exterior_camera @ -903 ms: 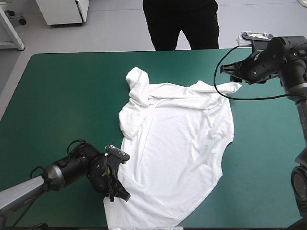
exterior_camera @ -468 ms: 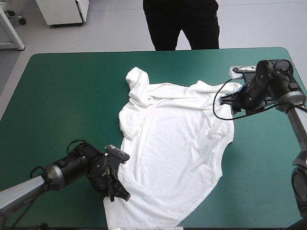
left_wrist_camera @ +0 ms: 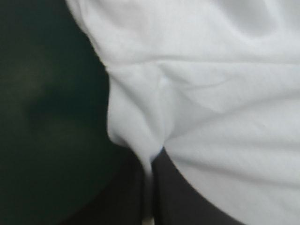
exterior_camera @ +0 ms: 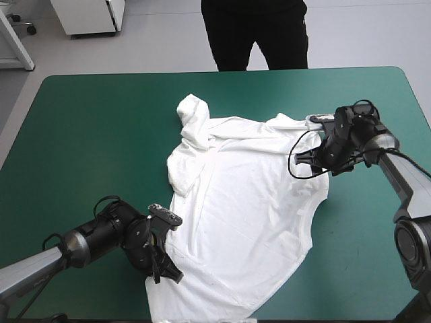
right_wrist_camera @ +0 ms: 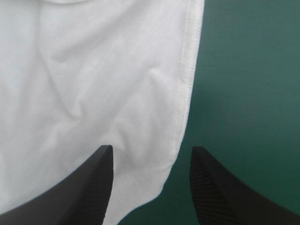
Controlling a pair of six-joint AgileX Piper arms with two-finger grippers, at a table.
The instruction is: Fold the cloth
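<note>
The white T-shirt lies spread over the middle of the teal-green table, with a bunched sleeve at its far left. My left gripper is low at the shirt's near left corner, shut on the T-shirt; a pinched fold of the white cloth runs between its black fingers. My right gripper is down at the shirt's right side near the far sleeve, open. A hemmed corner of the cloth lies between its fingers, and bare cover lies beside it.
The teal-green cover is bare to the left of the shirt and along the right edge. A person stands beyond the table's far edge, not over its top.
My right gripper has come down and toward the middle, from above the far right corner to the shirt's right sleeve edge. The left gripper has stayed put, holding the cloth.
</note>
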